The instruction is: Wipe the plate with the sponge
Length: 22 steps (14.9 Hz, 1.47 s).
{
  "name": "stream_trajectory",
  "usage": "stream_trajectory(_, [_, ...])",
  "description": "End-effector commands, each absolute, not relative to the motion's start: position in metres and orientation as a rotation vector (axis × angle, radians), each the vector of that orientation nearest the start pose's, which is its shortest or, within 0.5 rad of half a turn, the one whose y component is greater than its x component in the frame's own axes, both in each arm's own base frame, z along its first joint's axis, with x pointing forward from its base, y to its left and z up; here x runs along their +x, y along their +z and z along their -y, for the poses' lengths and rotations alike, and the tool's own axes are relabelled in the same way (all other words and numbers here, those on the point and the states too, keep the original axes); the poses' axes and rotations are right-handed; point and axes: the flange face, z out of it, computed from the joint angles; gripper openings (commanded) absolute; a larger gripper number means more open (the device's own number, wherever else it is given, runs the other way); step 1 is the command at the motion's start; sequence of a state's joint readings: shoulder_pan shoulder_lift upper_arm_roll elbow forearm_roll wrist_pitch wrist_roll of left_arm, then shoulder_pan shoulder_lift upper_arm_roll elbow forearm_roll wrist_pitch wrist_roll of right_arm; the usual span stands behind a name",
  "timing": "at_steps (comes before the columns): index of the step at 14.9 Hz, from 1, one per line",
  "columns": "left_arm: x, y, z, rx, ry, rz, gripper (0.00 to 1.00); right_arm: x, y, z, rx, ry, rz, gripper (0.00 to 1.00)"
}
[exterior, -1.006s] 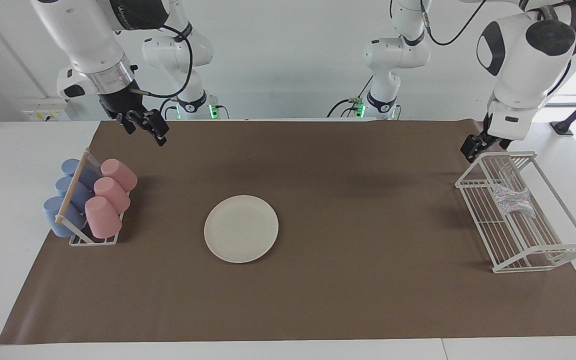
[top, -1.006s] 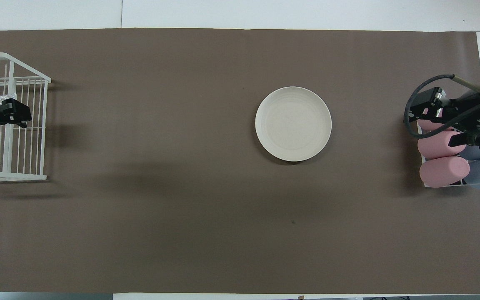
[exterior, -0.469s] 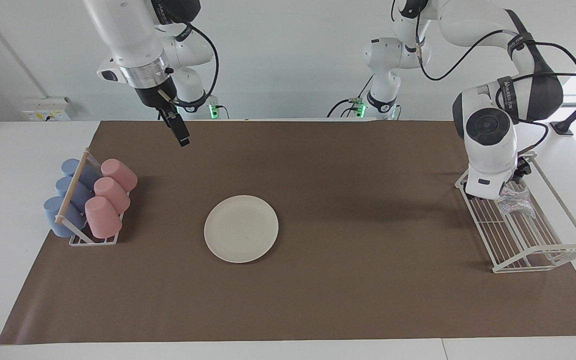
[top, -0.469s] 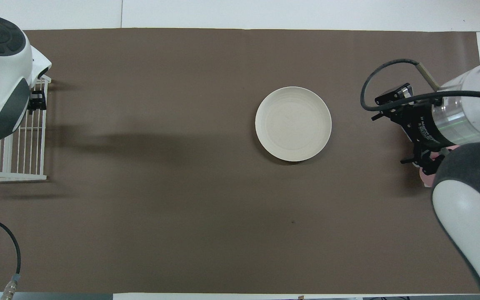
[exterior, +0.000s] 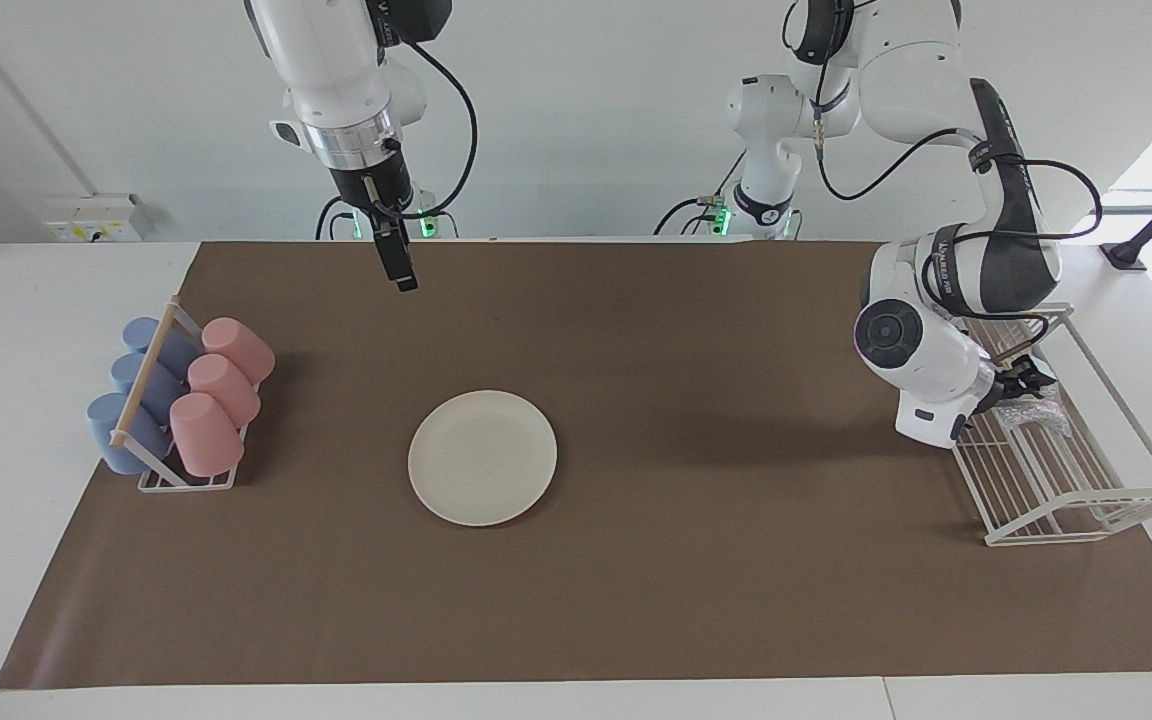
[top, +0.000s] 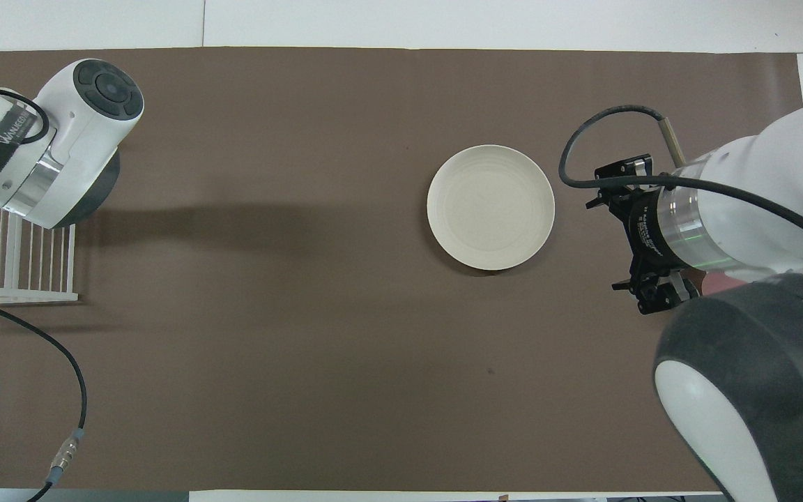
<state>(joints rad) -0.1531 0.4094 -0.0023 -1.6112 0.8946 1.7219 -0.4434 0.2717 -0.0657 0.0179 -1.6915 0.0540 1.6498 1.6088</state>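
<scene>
The cream-white plate [exterior: 482, 457] lies flat on the brown mat [exterior: 696, 600] near the middle of the table; it also shows in the overhead view [top: 491, 207]. The silvery-grey sponge [exterior: 1042, 416] lies in the white wire rack [exterior: 1086, 500] at the left arm's end of the table. My left gripper [exterior: 1024, 386] is down inside the rack, right at the sponge; whether it touches it I cannot tell. In the overhead view the left arm [top: 60, 146] hides both. My right gripper [exterior: 399, 268] hangs high over the mat.
A rack of pink and blue cups [exterior: 181, 400] stands at the right arm's end of the table. In the overhead view the right arm [top: 694, 223] covers most of it. The wire rack [top: 18, 258] shows partly under the left arm.
The left arm has swung down and brought its gripper into the wire rack, to the sponge. The right gripper has moved from beside the cup rack toward the table's middle, staying high.
</scene>
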Motion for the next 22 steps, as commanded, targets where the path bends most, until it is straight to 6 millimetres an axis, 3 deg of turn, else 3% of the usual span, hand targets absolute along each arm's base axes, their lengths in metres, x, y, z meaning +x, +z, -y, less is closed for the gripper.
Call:
stream_trajectory(1, [0.652, 0.404, 0.027, -2.208, 0.012, 0.002, 0.67, 0.510, 0.611, -0.155, -2.405, 0.044, -1.914, 1.00])
stream_trajectory(4, [0.652, 0.405, 0.025, -2.207, 0.015, 0.012, 0.13, 0.510, 0.611, -0.150, -2.425, 0.048, -1.896, 1.00])
stream_trajectory(5, [0.652, 0.406, 0.024, -2.207, 0.013, 0.014, 0.00, 0.510, 0.611, -0.149, -2.434, 0.052, -1.891, 1.00])
stream_trajectory(8, [0.654, 0.407, 0.023, -2.208, 0.008, 0.018, 0.00, 0.508, 0.613, -0.156, -2.456, 0.053, -1.868, 1.00])
stream_trajectory(11, [0.654, 0.415, 0.024, -2.218, 0.004, 0.033, 0.00, 0.499, 0.617, -0.190, -2.405, 0.030, -1.914, 1.00])
stream_trajectory(15, [0.655, 0.486, 0.026, -2.390, 0.029, 0.258, 0.00, 0.494, 0.625, -0.222, -2.201, 0.014, -2.069, 1.00])
stream_trajectory(17, [0.650, 0.527, 0.034, -2.505, 0.060, 0.367, 0.00, 0.493, 0.627, -0.251, -2.263, 0.025, -2.034, 1.00])
stream_trajectory(20, [0.639, 0.552, 0.049, -2.707, 0.161, 0.454, 0.00, 0.509, 0.632, -0.296, -2.353, 0.064, -2.054, 1.00])
stream_trajectory(22, [0.619, 0.592, 0.057, -2.907, 0.186, 0.513, 0.00, 0.518, 0.632, -0.325, -2.344, 0.043, -2.093, 1.00])
